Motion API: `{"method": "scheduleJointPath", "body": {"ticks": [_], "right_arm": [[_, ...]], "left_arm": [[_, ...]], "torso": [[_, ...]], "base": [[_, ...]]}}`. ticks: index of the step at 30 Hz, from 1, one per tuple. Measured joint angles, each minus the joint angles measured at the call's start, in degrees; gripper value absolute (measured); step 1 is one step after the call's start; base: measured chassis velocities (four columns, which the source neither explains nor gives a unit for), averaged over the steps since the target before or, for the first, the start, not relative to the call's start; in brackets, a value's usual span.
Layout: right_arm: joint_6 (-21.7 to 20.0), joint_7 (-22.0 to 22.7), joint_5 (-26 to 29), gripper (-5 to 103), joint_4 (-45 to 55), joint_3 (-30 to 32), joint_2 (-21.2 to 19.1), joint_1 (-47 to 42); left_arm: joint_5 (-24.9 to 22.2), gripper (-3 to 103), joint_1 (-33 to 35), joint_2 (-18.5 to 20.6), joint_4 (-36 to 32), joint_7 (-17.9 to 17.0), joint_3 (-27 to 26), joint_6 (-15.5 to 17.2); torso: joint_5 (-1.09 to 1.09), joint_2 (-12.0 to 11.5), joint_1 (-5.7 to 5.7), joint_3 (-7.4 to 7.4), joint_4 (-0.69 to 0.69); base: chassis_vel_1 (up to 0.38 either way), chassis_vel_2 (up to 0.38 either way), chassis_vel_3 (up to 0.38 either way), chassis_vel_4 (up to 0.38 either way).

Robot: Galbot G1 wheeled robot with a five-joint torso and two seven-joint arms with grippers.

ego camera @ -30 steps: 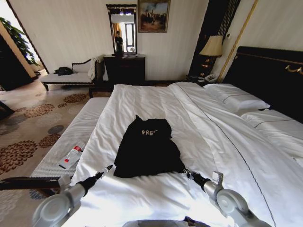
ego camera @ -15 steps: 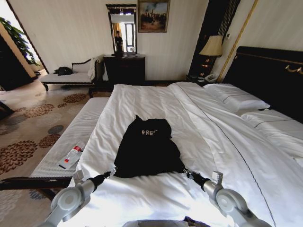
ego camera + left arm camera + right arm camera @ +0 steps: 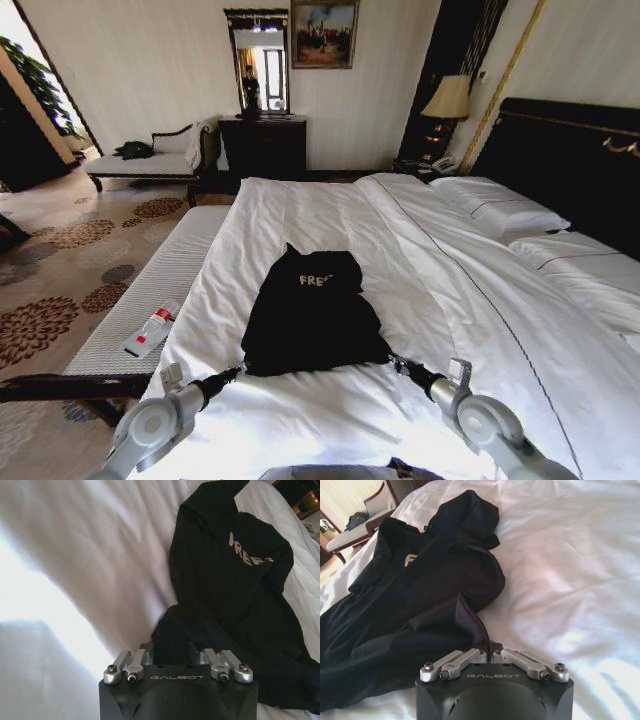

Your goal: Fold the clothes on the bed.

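I have both arms reaching forward over the near edge of the bed [image 3: 330, 215], one at each lower corner of the clothes [image 3: 310, 315]. The clothes, a black top with white lettering on its chest, lie spread on the white duvet [image 3: 480, 300] just ahead of both grippers, hem toward me and neckline farther out.

My left gripper [image 3: 236, 371] sits at the hem's left corner. In the left wrist view the gripper [image 3: 172, 652] has black fabric bunched up between its linkages, right at the fingers, but the fingertips are buried under the cloth, so I cannot tell whether they are together or apart.

My right gripper [image 3: 396, 362] is at the hem's right corner. In the right wrist view the gripper [image 3: 489, 647] has its fingers drawn together and pinched on a thin raised fold of the top's edge, which stands up from the duvet straight out of the fingertips. The rest of the top spreads away beyond that gripper and off to its side.

Beside the bed, out past my left gripper, a long white-cushioned bench [image 3: 150, 300] carries a small red and white tube [image 3: 150, 330].
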Motion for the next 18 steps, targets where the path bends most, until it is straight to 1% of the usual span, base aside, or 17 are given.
{"method": "scheduleJointPath", "body": {"ticks": [2,3,4,6,8,10,11,18], "right_arm": [[0.0,0.0,0.0,1,0.1,0.0,0.0,-0.1],[0.0,0.0,0.0,1,0.2,0.2,0.0,-0.2],[0.0,0.0,0.1,1,0.2,0.2,0.0,-0.2],[0.0,0.0,0.2,1,0.3,0.3,0.0,-0.3],[0.0,0.0,0.3,1,0.3,0.4,0.0,-0.3],[0.0,0.0,0.5,1,0.5,0.4,0.0,-0.2],[-0.1,0.1,0.6,1,0.6,0.5,0.0,-0.2],[-0.1,0.1,0.7,1,0.9,0.6,0.0,-0.5]], "left_arm": [[0.0,36,0.0,0.0,0.1,0.0,0.0,0.0],[0.0,26,0.0,0.0,0.2,0.0,0.0,0.0],[0.0,26,0.0,-0.1,0.2,0.0,0.0,0.0],[-0.1,15,0.1,-0.1,0.3,0.1,0.0,0.0],[-0.1,15,0.1,-0.2,0.4,0.1,0.0,0.1],[-0.2,4,0.2,-0.3,0.6,0.2,-0.1,0.1],[-0.2,1,0.2,-0.4,0.7,0.2,-0.1,0.2],[-0.3,0,0.5,-0.7,0.7,0.2,-0.4,0.2]], "torso": [[0.00,0.0,0.00,0.00,0.00],[0.00,0.0,0.00,0.00,0.00],[0.00,0.0,0.00,0.00,0.00],[0.00,0.0,0.00,0.00,0.00],[0.00,0.0,0.00,0.00,0.00],[0.00,0.0,0.00,0.00,0.00],[0.00,0.0,0.00,0.00,0.00],[0.00,0.0,0.00,0.00,0.00]], "base": [[0.000,0.000,0.000,0.000],[0.000,0.000,0.000,0.000],[0.000,0.000,0.000,0.000],[0.000,0.000,0.000,0.000],[0.000,0.000,0.000,0.000],[0.000,0.000,0.000,0.000],[0.000,0.000,0.000,0.000],[0.000,0.000,0.000,0.000]]}}
